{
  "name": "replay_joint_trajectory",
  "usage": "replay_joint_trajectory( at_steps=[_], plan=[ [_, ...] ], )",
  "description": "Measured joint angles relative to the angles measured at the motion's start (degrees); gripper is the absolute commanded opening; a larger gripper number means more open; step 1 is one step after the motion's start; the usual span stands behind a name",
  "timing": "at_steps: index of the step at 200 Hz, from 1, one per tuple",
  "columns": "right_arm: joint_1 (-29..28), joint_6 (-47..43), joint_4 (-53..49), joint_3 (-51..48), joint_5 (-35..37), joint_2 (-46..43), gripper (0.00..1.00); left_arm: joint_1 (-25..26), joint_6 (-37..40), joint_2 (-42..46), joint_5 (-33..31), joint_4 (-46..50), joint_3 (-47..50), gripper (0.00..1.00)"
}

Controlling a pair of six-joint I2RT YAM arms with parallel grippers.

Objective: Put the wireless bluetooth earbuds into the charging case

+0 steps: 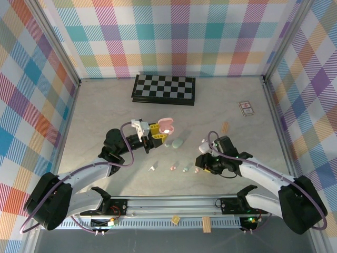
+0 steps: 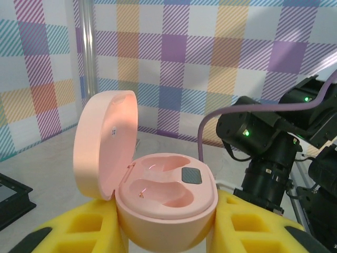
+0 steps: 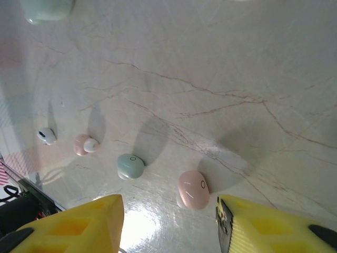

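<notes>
My left gripper [image 1: 159, 133] is shut on the base of a pink charging case [image 2: 166, 197], held up with its lid [image 2: 105, 142] swung open. Both wells inside are empty. The same case [image 1: 167, 126] shows left of the table's centre. A row of earbuds lies on the table: a white one [image 3: 46, 135], a pink one [image 3: 83, 144], a mint one [image 3: 130, 165] and another pink one [image 3: 192, 188]. My right gripper [image 3: 168, 211] hangs open just above the last pink earbud [image 1: 196, 169], which lies between the yellow fingers [image 3: 79, 226], nearer the right one.
A shut mint case [image 1: 179, 142] lies beside the pink one. A folded chessboard [image 1: 163, 88] sits at the back, a small card box [image 1: 246, 108] at the back right, and a wooden chip [image 1: 225, 127] near it. The right arm [image 2: 263, 153] stands to the right of the held case.
</notes>
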State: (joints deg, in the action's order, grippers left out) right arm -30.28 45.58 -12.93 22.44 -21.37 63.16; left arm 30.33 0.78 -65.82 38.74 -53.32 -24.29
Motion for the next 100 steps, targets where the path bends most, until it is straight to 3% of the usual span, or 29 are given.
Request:
replay_joint_trajectory(
  at_steps=[100],
  plan=[
    [-3.2,1.9,6.7,-0.3,2.2,6.4,0.45,-0.6,-1.5,0.0,1.2,-1.3,0.3,0.29]
  ],
)
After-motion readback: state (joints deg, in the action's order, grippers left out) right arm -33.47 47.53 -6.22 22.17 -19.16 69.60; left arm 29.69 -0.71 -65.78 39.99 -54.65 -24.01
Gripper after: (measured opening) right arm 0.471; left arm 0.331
